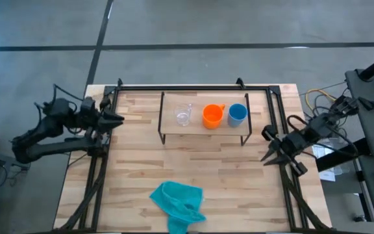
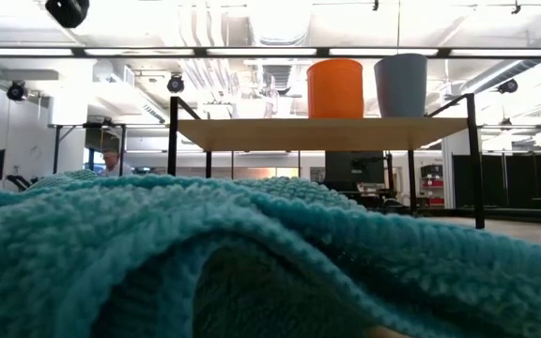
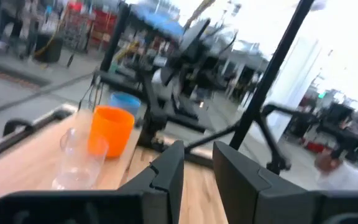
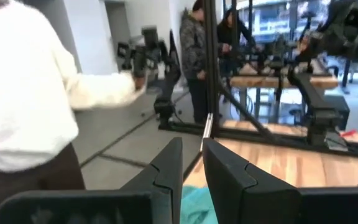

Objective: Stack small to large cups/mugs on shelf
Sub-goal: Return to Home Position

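Three vessels stand in a row on the shelf [image 1: 203, 132], a light-wood board on a black wire frame at the table's far middle. From left to right they are the clear glass cup [image 1: 184, 115], the orange mug [image 1: 213, 116] and the blue cup [image 1: 237, 114], each resting on its base. The low view shows the orange mug [image 2: 335, 89] and the blue cup [image 2: 401, 84] on the shelf board [image 2: 327, 133]. My left gripper [image 1: 121, 119] hovers at the table's left edge with a narrow gap between its fingers. My right gripper [image 1: 263, 146] is at the right edge, also slightly open. Neither holds anything.
A crumpled teal cloth [image 1: 177, 201] lies near the table's near edge and fills the lower half of the low view [image 2: 205, 253]. A black frame runs along the table's edges. Beyond the table, a person in a white sleeve [image 4: 30, 93] stands close, with others farther off.
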### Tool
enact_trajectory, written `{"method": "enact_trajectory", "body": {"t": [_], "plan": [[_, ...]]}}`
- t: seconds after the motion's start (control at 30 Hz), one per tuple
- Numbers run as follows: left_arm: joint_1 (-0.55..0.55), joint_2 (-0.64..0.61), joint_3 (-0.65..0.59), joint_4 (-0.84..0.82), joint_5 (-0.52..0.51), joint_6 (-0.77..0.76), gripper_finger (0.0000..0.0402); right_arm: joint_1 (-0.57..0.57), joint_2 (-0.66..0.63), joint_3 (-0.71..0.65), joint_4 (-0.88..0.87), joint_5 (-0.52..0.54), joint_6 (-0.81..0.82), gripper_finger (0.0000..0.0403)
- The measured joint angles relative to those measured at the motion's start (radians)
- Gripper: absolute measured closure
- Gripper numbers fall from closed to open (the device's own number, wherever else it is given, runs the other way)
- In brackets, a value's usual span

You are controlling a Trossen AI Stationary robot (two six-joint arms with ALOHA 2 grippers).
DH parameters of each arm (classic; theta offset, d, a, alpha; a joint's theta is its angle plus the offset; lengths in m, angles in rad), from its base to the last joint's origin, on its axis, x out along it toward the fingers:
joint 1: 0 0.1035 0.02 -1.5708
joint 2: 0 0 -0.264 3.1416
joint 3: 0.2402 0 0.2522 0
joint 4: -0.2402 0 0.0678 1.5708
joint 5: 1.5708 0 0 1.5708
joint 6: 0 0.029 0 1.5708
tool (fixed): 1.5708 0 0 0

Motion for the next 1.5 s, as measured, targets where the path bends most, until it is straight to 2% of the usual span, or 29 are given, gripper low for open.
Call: {"method": "enact_trajectory", "body": {"t": [0.23,0.47,0.73,1.0,1.4,1.5], "plan": [[0.0,-0.116,-0.218,0.26,0.035,-0.077,0.0328,0.0,-0.098,-0.169,0.129,0.0,0.042,0.0344],[0.001,-0.202,-0.354,0.263,0.04,-0.135,0.0328,0.0,-0.185,-0.307,0.237,0.0,0.025,0.0344],[0.001,-0.261,-0.477,0.407,0.04,-0.152,0.0328,-0.001,-0.269,-0.45,0.323,0.011,0.049,0.0344],[0.001,-0.273,-0.568,0.496,0.04,-0.182,0.0328,-0.001,-0.32,-0.588,0.44,0.109,0.048,0.0344],[0.001,-0.271,-0.622,0.541,0.04,-0.196,0.0328,-0.001,-0.33,-0.725,0.603,0.108,0.05,0.0344],[0.0,-0.271,-0.622,0.574,0.041,-0.189,0.0328,-0.001,-0.327,-0.729,0.595,0.113,0.047,0.0344]]}}
